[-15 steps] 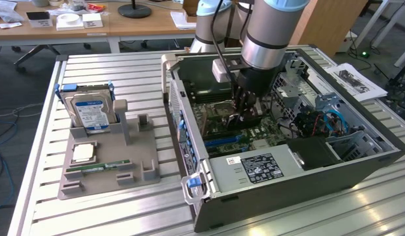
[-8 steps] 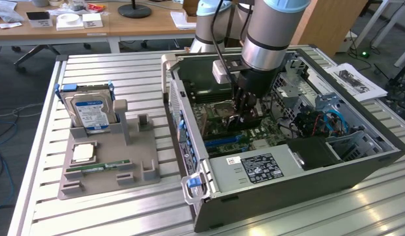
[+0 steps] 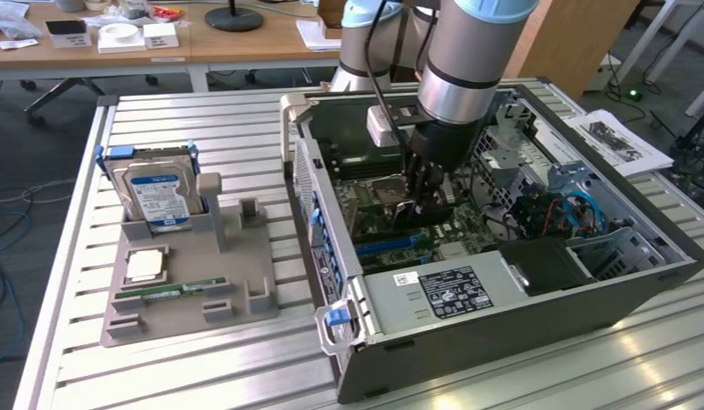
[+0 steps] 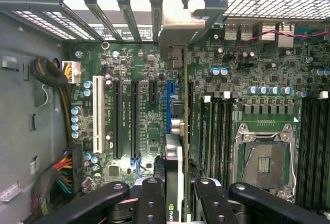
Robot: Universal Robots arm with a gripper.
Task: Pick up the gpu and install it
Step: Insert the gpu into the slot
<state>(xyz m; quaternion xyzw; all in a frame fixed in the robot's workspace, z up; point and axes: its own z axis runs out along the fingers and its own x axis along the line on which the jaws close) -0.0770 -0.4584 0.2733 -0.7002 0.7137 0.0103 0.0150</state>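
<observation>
Item: gpu [image 4: 174,157], pinched edge-on between the fingers of the tool [image 4: 178,203], inside the open computer case [image 3: 625,282] on the counter [image 3: 192,367]. We judge its long axis parallel to the blue slot [image 4: 168,100] directly below the tool, the card lying a touch toward the CPU socket [image 4: 265,154]. Markings: a logo on the card's edge, partly legible; the case label [image 3: 449,290] is unreadable.

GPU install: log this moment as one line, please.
hand: shut on gpu | where: inside case, over motherboard | gpu: edge-on, alongside blue slot | seated: cannot tell
</observation>
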